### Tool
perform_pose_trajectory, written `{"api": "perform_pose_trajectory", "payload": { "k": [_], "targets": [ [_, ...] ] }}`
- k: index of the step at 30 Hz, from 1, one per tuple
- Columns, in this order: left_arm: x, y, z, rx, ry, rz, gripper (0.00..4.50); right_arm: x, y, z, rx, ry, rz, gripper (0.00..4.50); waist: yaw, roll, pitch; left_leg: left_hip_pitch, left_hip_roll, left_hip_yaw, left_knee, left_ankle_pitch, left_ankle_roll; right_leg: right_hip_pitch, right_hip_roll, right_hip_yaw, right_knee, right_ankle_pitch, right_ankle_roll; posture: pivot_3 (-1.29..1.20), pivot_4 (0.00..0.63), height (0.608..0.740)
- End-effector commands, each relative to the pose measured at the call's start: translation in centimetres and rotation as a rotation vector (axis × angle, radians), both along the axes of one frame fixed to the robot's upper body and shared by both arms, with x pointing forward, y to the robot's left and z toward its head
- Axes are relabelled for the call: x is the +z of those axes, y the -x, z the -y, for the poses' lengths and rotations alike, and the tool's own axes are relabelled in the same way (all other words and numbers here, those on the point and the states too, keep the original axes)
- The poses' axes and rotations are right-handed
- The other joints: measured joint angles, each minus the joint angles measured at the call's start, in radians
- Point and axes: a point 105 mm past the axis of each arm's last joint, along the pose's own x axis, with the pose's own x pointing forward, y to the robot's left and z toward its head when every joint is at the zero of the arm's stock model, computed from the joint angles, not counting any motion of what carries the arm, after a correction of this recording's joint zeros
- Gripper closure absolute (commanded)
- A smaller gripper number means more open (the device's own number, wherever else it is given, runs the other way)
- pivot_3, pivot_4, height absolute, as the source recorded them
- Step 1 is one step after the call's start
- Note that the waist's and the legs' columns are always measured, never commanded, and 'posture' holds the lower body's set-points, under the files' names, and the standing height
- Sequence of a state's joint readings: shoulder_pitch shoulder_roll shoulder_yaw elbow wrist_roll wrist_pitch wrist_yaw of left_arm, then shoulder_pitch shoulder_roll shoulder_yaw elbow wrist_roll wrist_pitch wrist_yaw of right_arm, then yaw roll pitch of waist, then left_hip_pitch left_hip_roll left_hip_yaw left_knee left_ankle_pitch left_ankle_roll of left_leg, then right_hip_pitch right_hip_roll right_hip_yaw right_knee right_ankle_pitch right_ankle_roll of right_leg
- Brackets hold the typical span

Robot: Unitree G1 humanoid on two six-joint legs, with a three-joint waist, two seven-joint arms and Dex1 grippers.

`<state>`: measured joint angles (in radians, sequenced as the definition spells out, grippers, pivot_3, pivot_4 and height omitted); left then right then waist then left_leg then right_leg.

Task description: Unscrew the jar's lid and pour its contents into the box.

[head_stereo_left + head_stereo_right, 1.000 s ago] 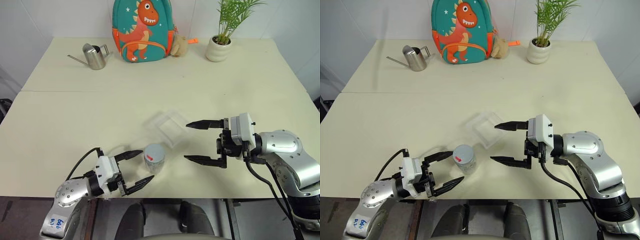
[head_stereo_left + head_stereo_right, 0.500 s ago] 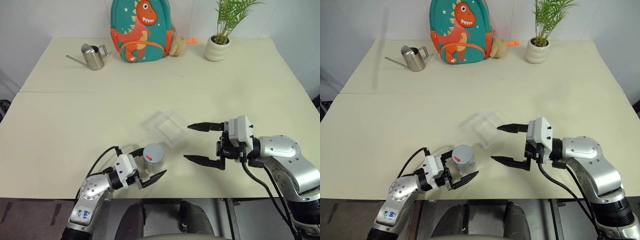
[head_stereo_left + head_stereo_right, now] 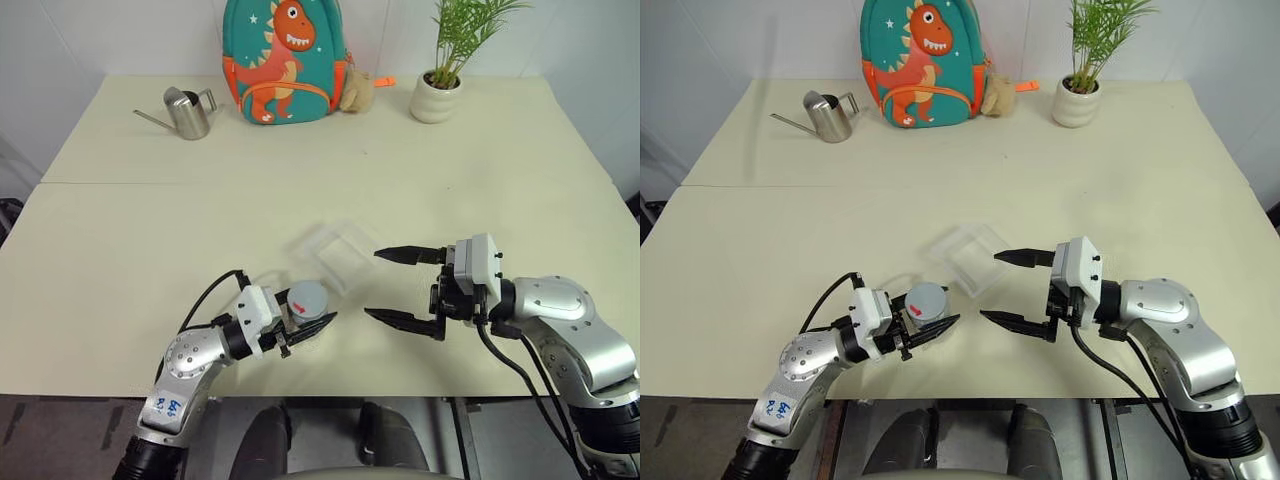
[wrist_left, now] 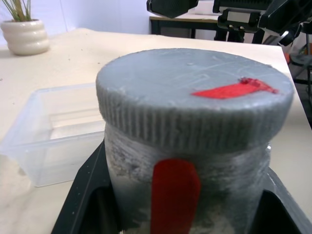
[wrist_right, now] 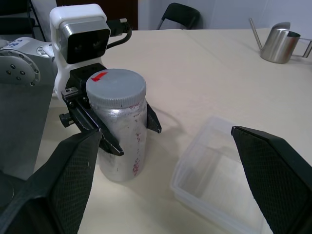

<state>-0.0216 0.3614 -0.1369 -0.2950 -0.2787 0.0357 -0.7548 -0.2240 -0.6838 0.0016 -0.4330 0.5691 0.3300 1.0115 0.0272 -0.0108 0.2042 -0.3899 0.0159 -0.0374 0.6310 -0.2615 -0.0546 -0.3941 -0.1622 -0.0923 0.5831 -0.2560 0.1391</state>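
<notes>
Left gripper [image 3: 308,322] clamped tight, arm reaching forward; right gripper [image 3: 395,285] level, black fingers spread wide

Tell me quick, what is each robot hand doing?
Left hand: closed on the jar.
Right hand: open, holding nothing.

Capped jar [image 5: 119,131] upright beside empty box [image 5: 219,170]
Grey lid [image 5: 116,87] screwed on, red-marked; clear box just apart.
</notes>
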Motion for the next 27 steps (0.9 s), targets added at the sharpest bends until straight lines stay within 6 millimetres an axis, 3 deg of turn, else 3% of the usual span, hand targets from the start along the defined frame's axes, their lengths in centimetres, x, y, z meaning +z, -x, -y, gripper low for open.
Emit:
{"api": "perform_pose_trajectory", "payload": {
  "k": [1,4,8,12,17,22,27],
  "targets": [
    [1.2,0.3,0.5,-0.023,0.023,0.028,2.49,0.7,0.4,-0.5,0.018,-0.012,0.043,0.0,0.0,0.0,0.0,0.0,0.0,0.0,0.0,0.0,0.0,0.0,0.0,0.0,0.0,0.0,0.0,0.0,0.15,0.74],
    [1.5,0.2,0.5,-0.025,0.044,0.015,2.49,0.9,0.2,-0.5,0.014,-0.019,0.043,0.0,0.0,0.0,0.0,0.0,0.0,0.0,0.0,0.0,0.0,0.0,0.0,0.0,0.0,0.0,0.0,0.0,0.15,0.74],
    [3.0,0.3,-1.1,-0.07,0.076,0.012,2.49,2.9,-0.3,-1.5,0.022,-0.103,-0.005,0.0,-0.005,0.0,0.0,0.0,0.0,0.0,0.0,0.0,0.0,-0.001,0.0,0.0,0.0,0.0,-0.001,0.0,0.15,0.74],
    [4.2,-0.1,-3.0,-0.141,0.025,0.019,2.49,4.9,-0.6,-3.4,0.08,-0.188,-0.073,0.0,-0.003,0.0,0.0,0.0,0.003,0.0,0.0,0.0,0.0,-0.001,0.003,0.0,0.001,0.0,-0.003,0.0,0.15,0.74],
    [4.6,-0.9,-3.0,-0.215,-0.014,0.039,2.49,5.6,-1.2,-6.2,0.12,-0.224,-0.167,0.0,-0.002,0.0,0.0,0.0,0.004,0.0,0.0,0.0,0.0,-0.001,0.005,0.001,0.001,0.001,-0.003,0.0,0.15,0.74],
    [4.6,-1.4,-2.6,-0.235,-0.008,0.046,2.49,5.1,-2.0,-8.8,0.126,-0.164,-0.187,0.0,-0.005,0.0,0.0,-0.001,0.005,0.0,0.0,0.0,0.0,-0.003,0.009,0.003,0.004,0.001,-0.002,0.0,0.15,0.74],
    [4.6,-1.5,-2.1,-0.249,0.004,0.047,2.49,4.2,-2.0,-10.1,0.148,-0.118,-0.19,0.0,-0.006,0.0,0.0,-0.001,0.01,0.002,-0.001,-0.001,-0.002,-0.004,0.013,0.004,0.004,0.001,-0.003,0.0,0.15,0.74]
  ]
}}
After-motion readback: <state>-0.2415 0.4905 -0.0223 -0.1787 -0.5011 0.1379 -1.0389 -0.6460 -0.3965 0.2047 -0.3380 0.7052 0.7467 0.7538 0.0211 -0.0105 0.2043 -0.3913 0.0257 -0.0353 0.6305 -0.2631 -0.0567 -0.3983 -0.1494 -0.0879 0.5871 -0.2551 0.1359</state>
